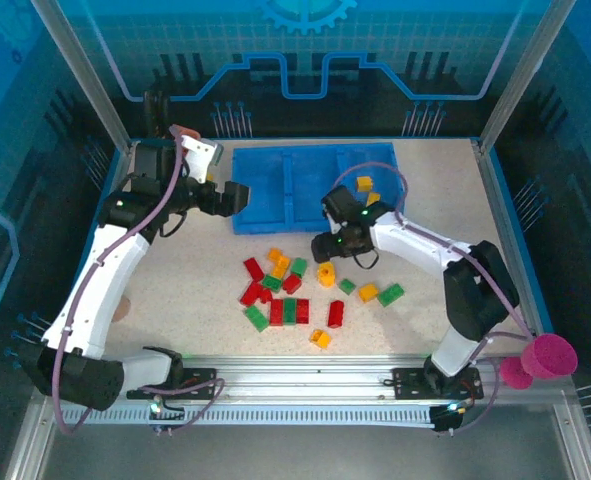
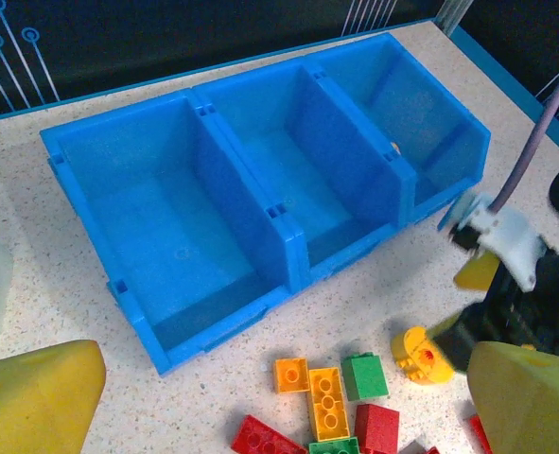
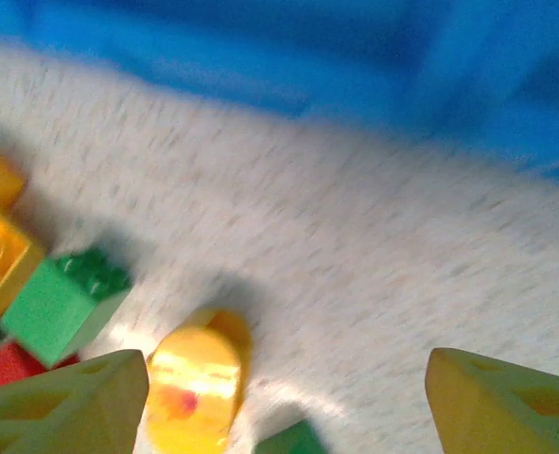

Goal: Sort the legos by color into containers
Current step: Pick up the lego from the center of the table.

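Right claw (image 3: 288,374) released, fingers (image 3: 71,407) wide over bench (image 3: 355,236), yellow lego (image 3: 196,383) just beside one finger; left claw (image 1: 237,196) released near containers (image 1: 265,190).

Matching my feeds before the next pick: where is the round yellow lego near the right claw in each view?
Top external: round yellow lego at the pile's upper right, just below the right claw.
Left wrist: lego lower right, right of a green brick.
Right wrist: lego bottom, left of centre.
Shared landmark: the blue tray, beyond it in every view.
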Controlling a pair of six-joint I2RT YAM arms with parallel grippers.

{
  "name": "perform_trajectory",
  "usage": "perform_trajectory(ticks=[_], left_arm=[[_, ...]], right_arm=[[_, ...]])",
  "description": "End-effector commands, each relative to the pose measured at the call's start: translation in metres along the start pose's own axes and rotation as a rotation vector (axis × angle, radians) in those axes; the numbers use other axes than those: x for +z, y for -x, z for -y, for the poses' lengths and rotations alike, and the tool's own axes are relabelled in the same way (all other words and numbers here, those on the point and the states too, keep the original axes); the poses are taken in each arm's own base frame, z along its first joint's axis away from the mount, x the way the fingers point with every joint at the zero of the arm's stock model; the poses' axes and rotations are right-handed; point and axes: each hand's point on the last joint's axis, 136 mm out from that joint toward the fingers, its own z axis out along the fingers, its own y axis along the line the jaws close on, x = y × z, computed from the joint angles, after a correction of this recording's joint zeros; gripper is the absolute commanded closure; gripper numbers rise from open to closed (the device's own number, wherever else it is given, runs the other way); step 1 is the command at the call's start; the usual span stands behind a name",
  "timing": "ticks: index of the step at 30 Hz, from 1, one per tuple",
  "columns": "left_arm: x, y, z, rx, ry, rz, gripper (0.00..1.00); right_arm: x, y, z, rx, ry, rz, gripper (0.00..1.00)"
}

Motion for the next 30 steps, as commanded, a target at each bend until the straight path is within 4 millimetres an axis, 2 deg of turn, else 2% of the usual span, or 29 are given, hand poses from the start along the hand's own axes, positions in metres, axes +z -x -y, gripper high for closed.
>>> perform_trajectory(ticks=[1, 10, 13, 15, 19, 20, 22, 26, 30], left_arm=[[-0.004, 0.000, 0.009, 0.016, -0.039, 0.016, 0.01], [-0.003, -0.002, 0.009, 0.015, -0.038, 0.015, 0.01], [-0.001, -0.003, 0.008, 0.013, -0.037, 0.010, 0.01], [0.000, -0.003, 0.007, 0.013, -0.035, 0.008, 0.01], [0.001, -0.004, 0.006, 0.014, -0.029, 0.005, 0.01], [0.002, -0.005, 0.005, 0.013, -0.029, 0.001, 0.00], [0.003, -0.006, 0.005, 0.012, -0.028, -0.001, 0.00], [0.006, -0.008, 0.004, 0.009, -0.028, -0.011, 0.01], [0.007, -0.008, 0.003, 0.009, -0.027, -0.013, 0.01]], right_arm=[[0.015, -0.014, -0.013, 0.034, 0.026, -0.050, 0.16], [0.051, -0.038, -0.019, 0.013, -0.017, -0.146, 0.15], [0.060, -0.044, -0.016, -0.008, -0.052, -0.171, 0.18], [0.065, -0.047, -0.014, -0.022, -0.075, -0.187, 0.23], [0.071, -0.052, -0.008, -0.033, -0.104, -0.211, 0.45], [0.070, -0.053, -0.007, -0.037, -0.115, -0.213, 0.51], [0.068, -0.053, -0.003, -0.051, -0.130, -0.210, 0.57], [0.051, -0.042, 0.009, -0.078, -0.167, -0.171, 0.61], [0.013, -0.021, 0.040, -0.076, -0.229, -0.102, 0.60]])
